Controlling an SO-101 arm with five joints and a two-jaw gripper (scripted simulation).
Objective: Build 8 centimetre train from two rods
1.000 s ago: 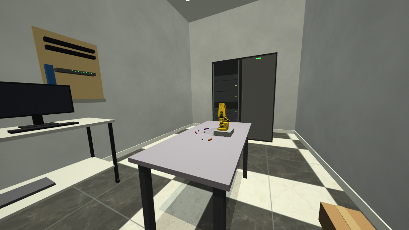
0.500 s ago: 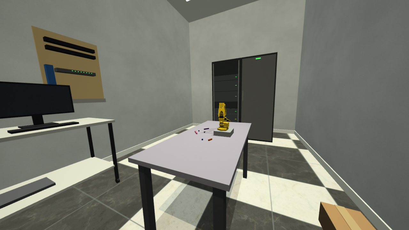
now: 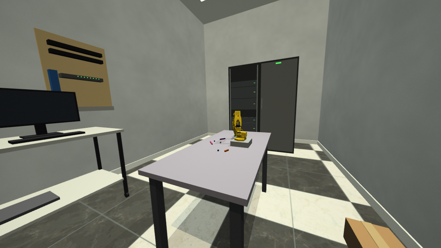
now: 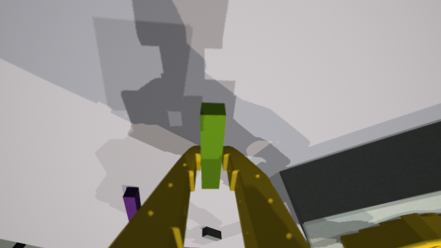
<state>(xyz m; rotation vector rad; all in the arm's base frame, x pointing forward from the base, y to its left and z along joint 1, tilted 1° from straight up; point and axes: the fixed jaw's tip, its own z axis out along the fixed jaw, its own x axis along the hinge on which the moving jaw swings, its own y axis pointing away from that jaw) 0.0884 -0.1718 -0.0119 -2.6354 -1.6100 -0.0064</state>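
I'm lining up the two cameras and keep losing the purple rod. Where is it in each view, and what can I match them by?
Exterior: the purple rod lies flat on the far part of the table, just left of the arm's grey base block.
Wrist: the purple rod shows at the lower left, partly hidden behind the gripper, which is shut on the lime rod.
Shared landmark: the grey base block, at right in the wrist view.

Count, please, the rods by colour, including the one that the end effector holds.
lime rod, held in the end effector: 1
purple rod: 1
pink rod: 1
orange rod: 1
blue rods: 2
small dark rod, colour unclear: 1
Total: 7
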